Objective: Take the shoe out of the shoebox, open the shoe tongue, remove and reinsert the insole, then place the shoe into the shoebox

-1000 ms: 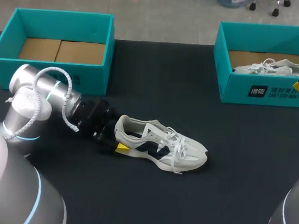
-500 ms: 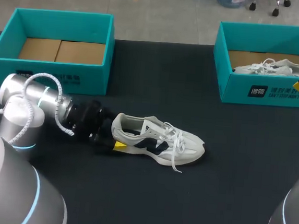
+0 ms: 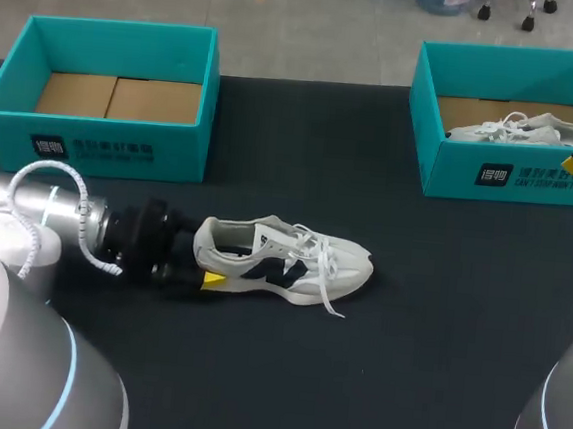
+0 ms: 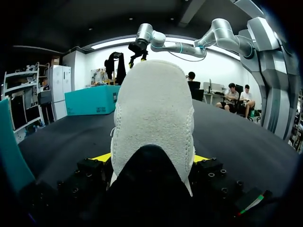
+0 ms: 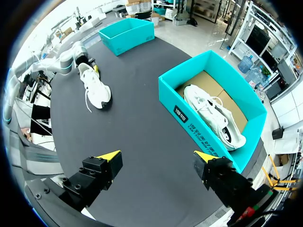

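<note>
The shoe (image 3: 292,260) has slid left across the table (image 3: 382,384), pulled heel-first by the left gripper (image 3: 205,265), which clamps its heel. It sits upright near the empty shoebox (image 3: 102,148). The right gripper (image 5: 156,156) hangs open, well away. Opening the tongue probably comes next.
</note>
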### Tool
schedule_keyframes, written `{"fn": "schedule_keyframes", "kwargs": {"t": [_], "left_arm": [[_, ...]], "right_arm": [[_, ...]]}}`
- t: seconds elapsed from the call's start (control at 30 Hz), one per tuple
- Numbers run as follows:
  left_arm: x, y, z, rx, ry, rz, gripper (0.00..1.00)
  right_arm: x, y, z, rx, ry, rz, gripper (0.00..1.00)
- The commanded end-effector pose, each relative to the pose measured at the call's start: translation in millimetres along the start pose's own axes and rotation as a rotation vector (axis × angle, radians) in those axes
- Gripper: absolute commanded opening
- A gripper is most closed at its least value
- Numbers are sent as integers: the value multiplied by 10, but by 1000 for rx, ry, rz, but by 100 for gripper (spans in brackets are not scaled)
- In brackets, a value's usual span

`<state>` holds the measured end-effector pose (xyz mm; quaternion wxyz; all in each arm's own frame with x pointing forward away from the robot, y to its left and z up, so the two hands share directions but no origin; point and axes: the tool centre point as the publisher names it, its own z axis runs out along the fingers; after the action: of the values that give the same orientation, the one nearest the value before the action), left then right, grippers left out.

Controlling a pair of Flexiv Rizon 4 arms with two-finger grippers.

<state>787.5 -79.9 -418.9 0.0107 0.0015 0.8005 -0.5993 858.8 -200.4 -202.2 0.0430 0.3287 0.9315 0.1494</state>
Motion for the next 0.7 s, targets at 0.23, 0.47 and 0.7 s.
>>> {"fn": "schedule_keyframes", "kwargs": {"t": [0.23,0.47,0.7], "left_arm": [[11,75,40,-6,-14,-34,0],[-5,104,48,-19,5,-39,0],[-5,104,48,-21,6,-39,0]], "right_arm": [[-8,3,3,1,1,0,100],[-8,3,3,1,1,0,100],[-8,3,3,1,1,0,100]]}}
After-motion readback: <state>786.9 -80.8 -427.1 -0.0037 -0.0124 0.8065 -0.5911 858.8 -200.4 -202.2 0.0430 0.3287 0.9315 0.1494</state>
